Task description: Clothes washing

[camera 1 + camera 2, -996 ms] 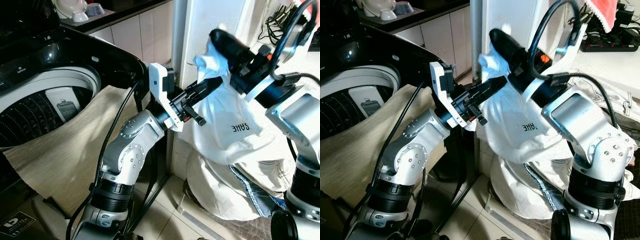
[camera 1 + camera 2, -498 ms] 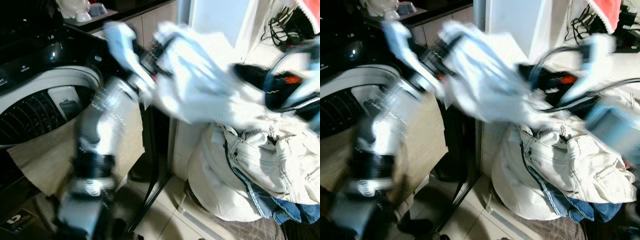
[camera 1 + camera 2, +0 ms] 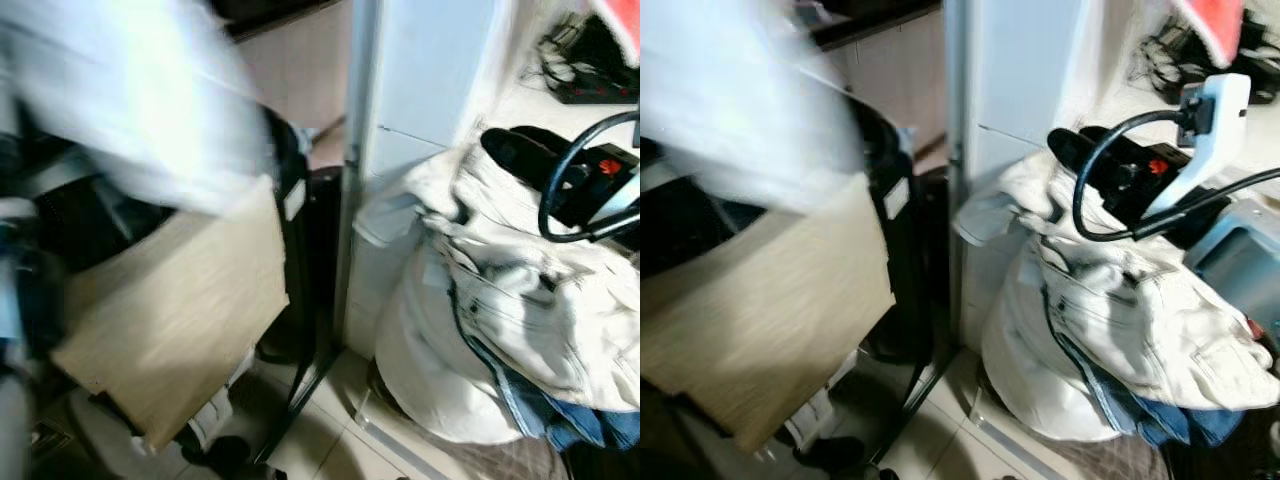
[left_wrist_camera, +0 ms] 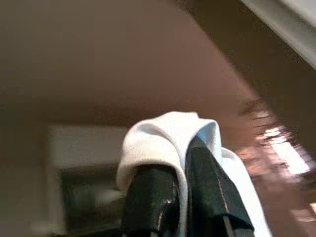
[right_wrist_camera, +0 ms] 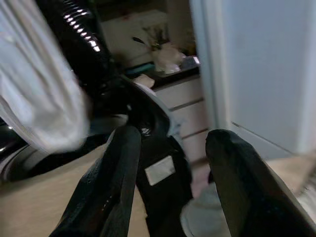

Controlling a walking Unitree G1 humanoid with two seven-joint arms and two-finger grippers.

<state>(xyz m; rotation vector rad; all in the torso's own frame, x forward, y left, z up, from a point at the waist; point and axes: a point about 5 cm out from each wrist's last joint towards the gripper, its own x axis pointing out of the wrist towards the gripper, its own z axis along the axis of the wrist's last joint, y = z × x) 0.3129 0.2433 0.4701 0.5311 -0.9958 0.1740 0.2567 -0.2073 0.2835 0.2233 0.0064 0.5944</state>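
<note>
A white garment [image 3: 140, 110] sweeps as a blur over the black top-loading washing machine [image 3: 290, 160] on the left. In the left wrist view my left gripper [image 4: 180, 197] is shut on a fold of this white garment [image 4: 163, 138]. My right gripper [image 5: 173, 136] is open with nothing between its fingers, and its camera looks toward the washer. In the eye views its black finger [image 3: 512, 146] hovers just above the heap of pale clothes [image 3: 520, 310] on the right.
A beige board leans at the washer's front. Blue jeans [image 3: 560, 420] lie under the pale heap. A white cabinet [image 3: 430, 70] stands behind the heap, with a power strip [image 3: 590, 90] and a red cloth [image 3: 1210, 20] at the far right.
My left arm has swung the white garment from the heap leftward over the washer. The right gripper let it go and now stays low by the heap.
</note>
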